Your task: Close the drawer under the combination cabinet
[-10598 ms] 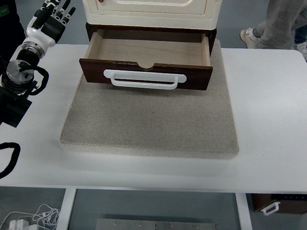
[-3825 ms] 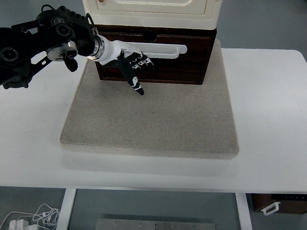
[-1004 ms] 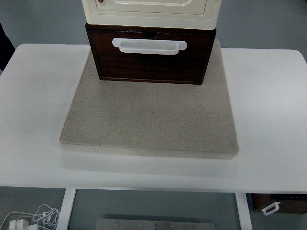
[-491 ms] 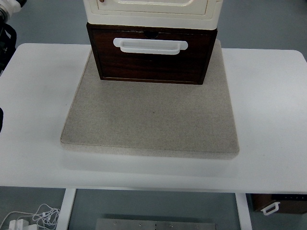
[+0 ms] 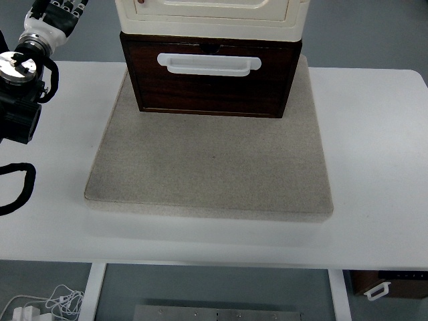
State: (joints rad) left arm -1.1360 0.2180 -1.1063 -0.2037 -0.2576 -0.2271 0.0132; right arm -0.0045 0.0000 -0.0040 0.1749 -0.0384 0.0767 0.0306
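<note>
Drawer shut flush under the cabinet, left hand raised at the far left corner.

The white counter (image 5: pixel 374 174) carries a grey stone-like mat (image 5: pixel 210 167) that takes up most of its middle, with bare counter showing along the near edge and both sides. At the mat's far end stands the cabinet: its dark brown wooden drawer (image 5: pixel 210 77) is pushed fully in, the front level with the dark frame around it, and a white bar handle (image 5: pixel 208 63) runs across the upper part of the front. A small notch sits in the top edge of the drawer front, just above the handle. The cream upper cabinet (image 5: pixel 207 15) rests directly on top. At the far left, the left hand (image 5: pixel 55 12) points upward, cut off by the picture's top edge; whether its fingers are spread or curled cannot be told.
</note>
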